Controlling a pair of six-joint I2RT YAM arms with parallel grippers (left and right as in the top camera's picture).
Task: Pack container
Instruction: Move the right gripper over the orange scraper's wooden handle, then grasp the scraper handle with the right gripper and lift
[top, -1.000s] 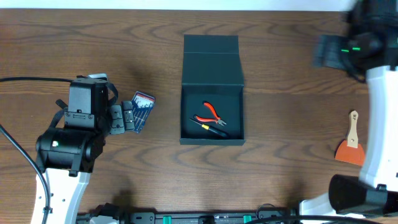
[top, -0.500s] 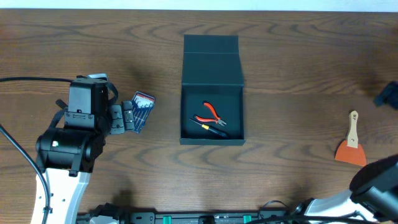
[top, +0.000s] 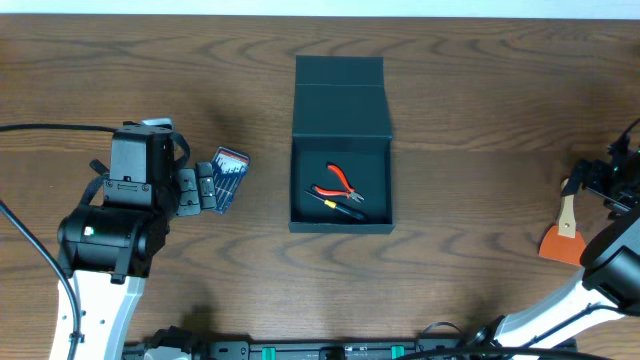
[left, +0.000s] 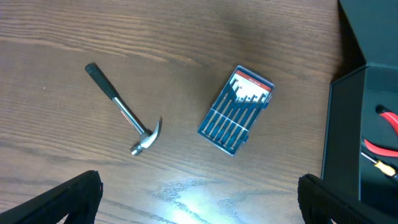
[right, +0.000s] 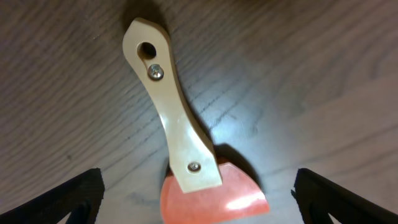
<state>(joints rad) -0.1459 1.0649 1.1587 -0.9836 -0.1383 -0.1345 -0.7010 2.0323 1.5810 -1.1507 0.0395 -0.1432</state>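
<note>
Right gripper (right: 199, 198): jaws stood wide apart, empty, over scraper (right: 176, 127). Left gripper (left: 199, 202): spread wide, held nothing.

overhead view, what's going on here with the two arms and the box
Two robot arms are packing tools into the open container. Red pliers and a thin black tool already lie inside. The left gripper hovers open above a screwdriver set and a hammer on the table, holding nothing. The right gripper hangs open over a scraper at the far right, not yet gripping it.
</note>
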